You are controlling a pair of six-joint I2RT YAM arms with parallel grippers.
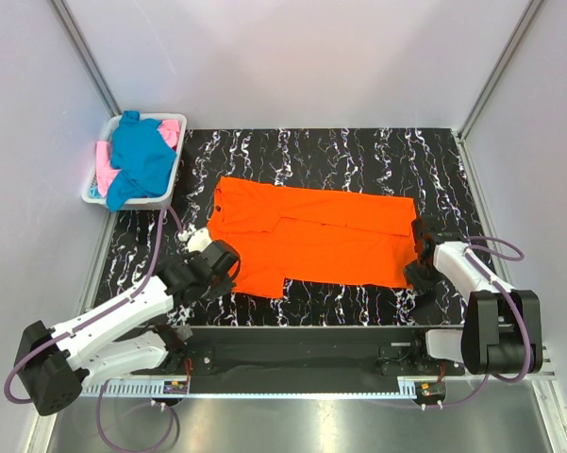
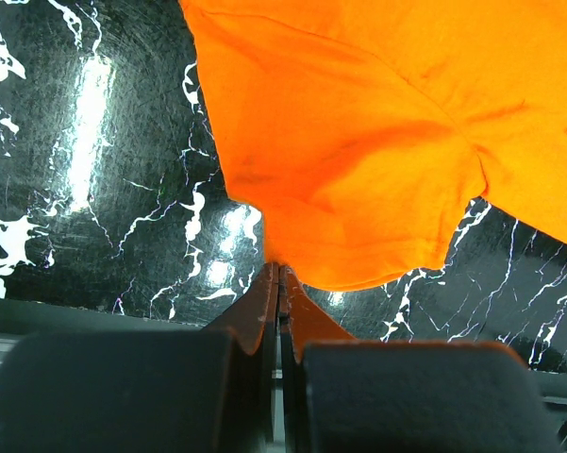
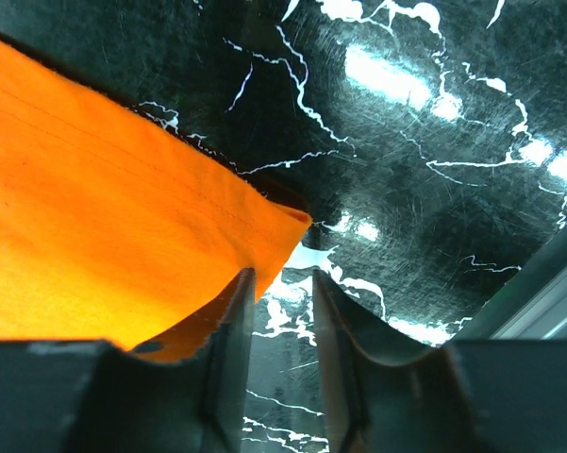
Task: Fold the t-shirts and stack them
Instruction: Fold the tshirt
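Note:
A bright orange t-shirt (image 1: 316, 236) lies folded lengthwise on the black marbled table (image 1: 358, 156), sleeves to the left. My left gripper (image 1: 220, 260) is at its near left corner, jaws shut (image 2: 279, 269) with the cloth's edge (image 2: 358, 142) drawn to a point at the tips. At the shirt's right end my right gripper (image 1: 417, 253) stands open (image 3: 281, 276); its left finger rests on the orange cloth (image 3: 104, 217), whose corner lies just past the gap. A teal-blue t-shirt (image 1: 141, 156) and a pink one (image 1: 171, 130) are heaped in the basket.
The white plastic basket (image 1: 93, 195) sits at the table's far left corner. Grey walls close in the left, back and right sides. A metal rail (image 3: 538, 293) runs along the table's near edge, close to the right gripper.

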